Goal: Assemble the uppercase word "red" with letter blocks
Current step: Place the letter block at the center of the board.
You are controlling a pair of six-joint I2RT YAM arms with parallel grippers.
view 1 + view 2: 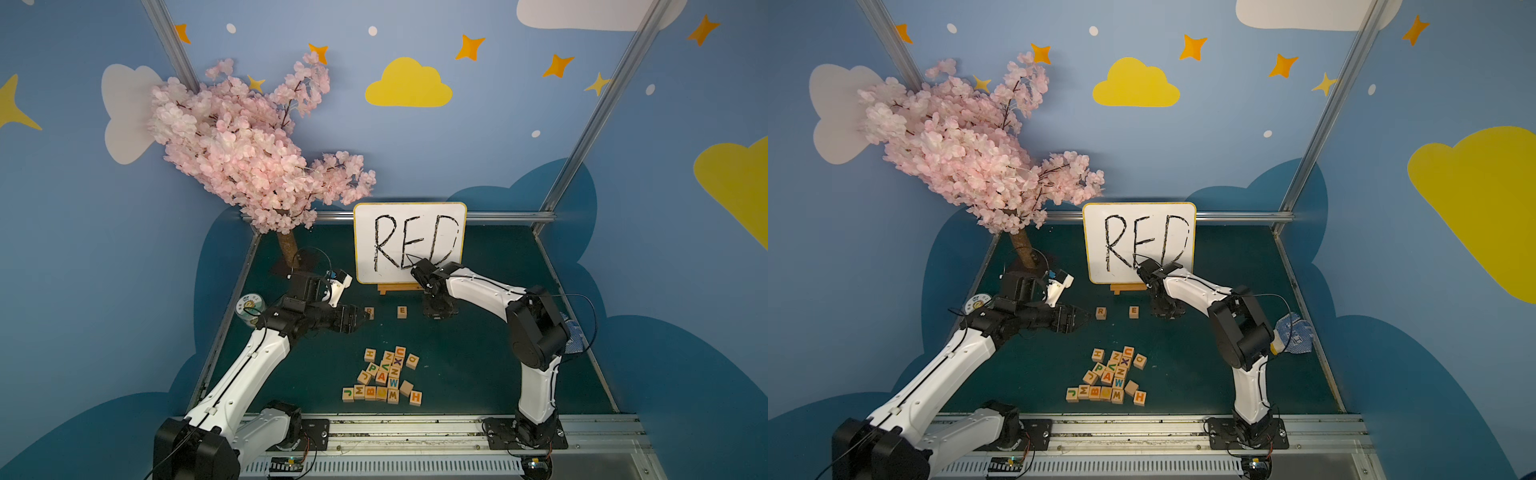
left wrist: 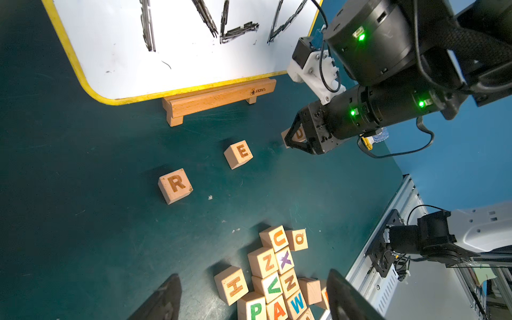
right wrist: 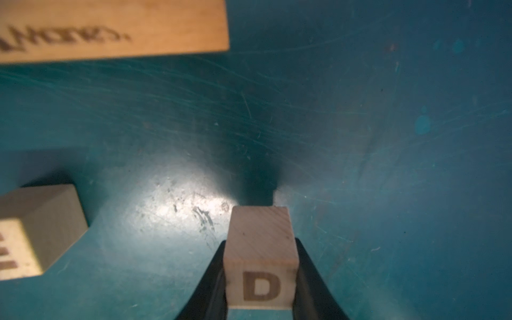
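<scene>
The right hand (image 3: 260,245) is closed on the D block (image 3: 260,263), one finger pressed on each side and the D face turned toward the wrist camera. Whether the block touches the worktop (image 3: 388,138) cannot be told, and in both top views the hand hides it. At 9 o'clock of that hand, apart from it, lies the E block (image 1: 401,311). Further at 9 o'clock is the R block (image 1: 369,312), the two in a row with a gap between. The left hand (image 1: 360,319) is just beside R at its 9 o'clock, fingers apart with nothing between them. At 6 o'clock of the row lies the pile of other letter blocks (image 1: 386,376). At 12 o'clock stands the whiteboard (image 1: 409,241) on its wooden stand (image 1: 399,287).
</scene>
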